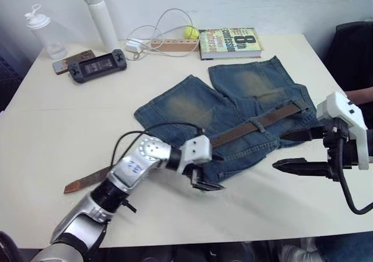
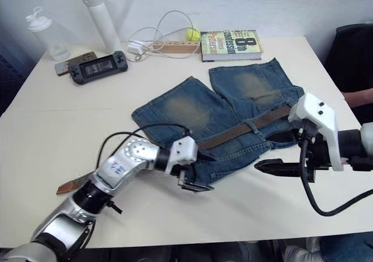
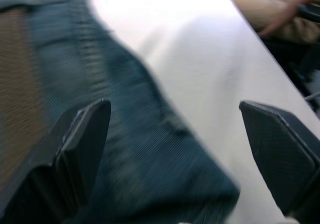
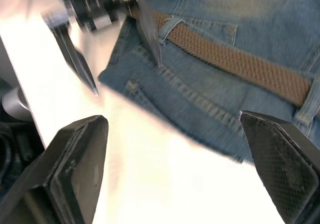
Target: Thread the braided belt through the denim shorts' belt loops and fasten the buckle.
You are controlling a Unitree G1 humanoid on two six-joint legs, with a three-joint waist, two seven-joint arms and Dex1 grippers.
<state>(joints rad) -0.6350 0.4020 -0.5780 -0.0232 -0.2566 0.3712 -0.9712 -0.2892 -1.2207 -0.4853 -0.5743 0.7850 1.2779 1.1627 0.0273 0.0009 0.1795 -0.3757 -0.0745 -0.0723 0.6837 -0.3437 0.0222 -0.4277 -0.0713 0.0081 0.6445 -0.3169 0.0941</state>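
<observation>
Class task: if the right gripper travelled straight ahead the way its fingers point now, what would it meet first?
Probably the denim shorts at their waistband, with the braided belt just beyond; the right gripper is open, and it is well above the table.

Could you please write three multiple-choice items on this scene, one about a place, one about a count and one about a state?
1. Where does the tan tip of the braided belt lie?
A. on the bare table, on the robot's left of the denim shorts
B. on the book
C. inside a pocket

2. How many bottles stand at the table's far edge?
A. one
B. two
C. four

3. How are the jaws of the left gripper?
A. shut on the belt
B. shut on the shorts
C. open

Answers: 1 A, the tip rests on tabletop beyond the waistband. 2 B, a clear bottle and a white bottle. 3 C, the left wrist view shows its fingers wide apart over denim.
</observation>
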